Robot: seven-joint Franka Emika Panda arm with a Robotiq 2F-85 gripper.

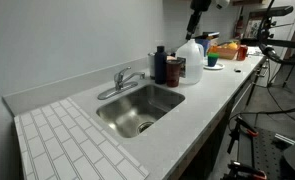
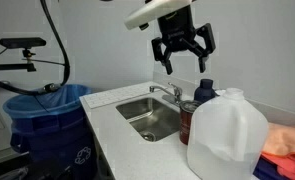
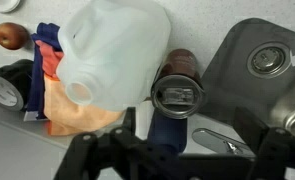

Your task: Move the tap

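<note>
The chrome tap stands behind the steel sink, with its spout reaching over the basin. It also shows in an exterior view. In the wrist view part of the tap lies low in the frame, right of a blue bottle. My gripper hangs open and empty in the air well above the tap and bottles. Its dark fingers frame the bottom of the wrist view. It is high up in an exterior view.
A white plastic jug, a brown bottle with a dark cap and cloths crowd the counter beside the sink. A blue bin stands off the counter's end. A tiled area lies at the other side.
</note>
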